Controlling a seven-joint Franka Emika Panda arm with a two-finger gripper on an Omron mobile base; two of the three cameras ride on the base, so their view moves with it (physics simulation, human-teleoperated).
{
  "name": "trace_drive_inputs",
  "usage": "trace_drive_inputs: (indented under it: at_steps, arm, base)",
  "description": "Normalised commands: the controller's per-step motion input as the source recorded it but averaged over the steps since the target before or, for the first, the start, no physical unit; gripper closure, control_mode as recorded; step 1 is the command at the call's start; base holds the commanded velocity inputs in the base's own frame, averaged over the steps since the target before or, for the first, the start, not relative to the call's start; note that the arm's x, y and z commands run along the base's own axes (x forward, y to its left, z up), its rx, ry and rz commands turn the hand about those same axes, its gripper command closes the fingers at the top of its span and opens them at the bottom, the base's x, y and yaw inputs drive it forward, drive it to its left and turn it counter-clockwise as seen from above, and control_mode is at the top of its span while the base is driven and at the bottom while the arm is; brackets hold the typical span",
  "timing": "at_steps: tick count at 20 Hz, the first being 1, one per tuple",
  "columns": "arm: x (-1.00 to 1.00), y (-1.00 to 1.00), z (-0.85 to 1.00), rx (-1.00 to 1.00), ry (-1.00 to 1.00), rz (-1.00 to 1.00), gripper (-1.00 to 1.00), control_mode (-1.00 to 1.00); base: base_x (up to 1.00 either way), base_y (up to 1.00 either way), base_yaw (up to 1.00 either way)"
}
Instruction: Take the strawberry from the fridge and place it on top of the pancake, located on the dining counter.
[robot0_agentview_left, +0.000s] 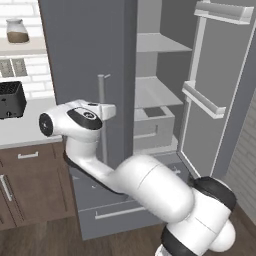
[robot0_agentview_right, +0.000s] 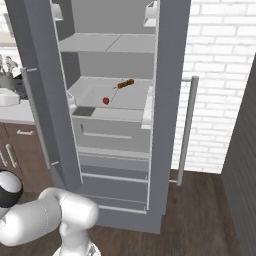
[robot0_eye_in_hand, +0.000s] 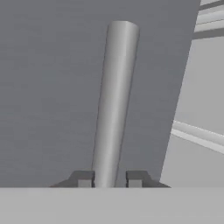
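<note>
We had our two-finger gripper (robot0_eye_in_hand: 109, 180) open around the grey fridge's (robot0_agentview_left: 85, 60) silver bar handle (robot0_eye_in_hand: 114, 100), opening doors. The tiny red strawberry (robot0_agentview_right: 106, 100) sat inside on the pale shelf; next, reach.

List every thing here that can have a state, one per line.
fridge: right door open, left door closed or nearly so.
left door handle: between the jaws, not gripped.
gripper: open around the handle.
strawberry: on a fridge shelf, untouched.
brownish food item: on the same shelf, behind the strawberry.
</note>
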Motion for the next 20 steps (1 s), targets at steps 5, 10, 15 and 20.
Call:
trace_drive_inputs:
  at_steps: [5,10,15,20]
  arm:
    - [-0.31,0.47,0.0,0.0,-0.25,-0.11,-1.0,-1.0]
    - [-0.61,-0.29,-0.02,0.03,-0.05,0.0,-1.0,-1.0]
    - [-0.83,-0.99,0.0,0.28,0.0,0.14,-1.0,-1.0]
    - [-0.49,-1.0,0.01,0.36,0.0,0.37,-1.0,-1.0]
  base:
    - [0.0,0.0,0.0]
    - [0.0,0.0,0.0]
    - [0.0,0.0,0.0]
    - [0.0,0.0,0.0]
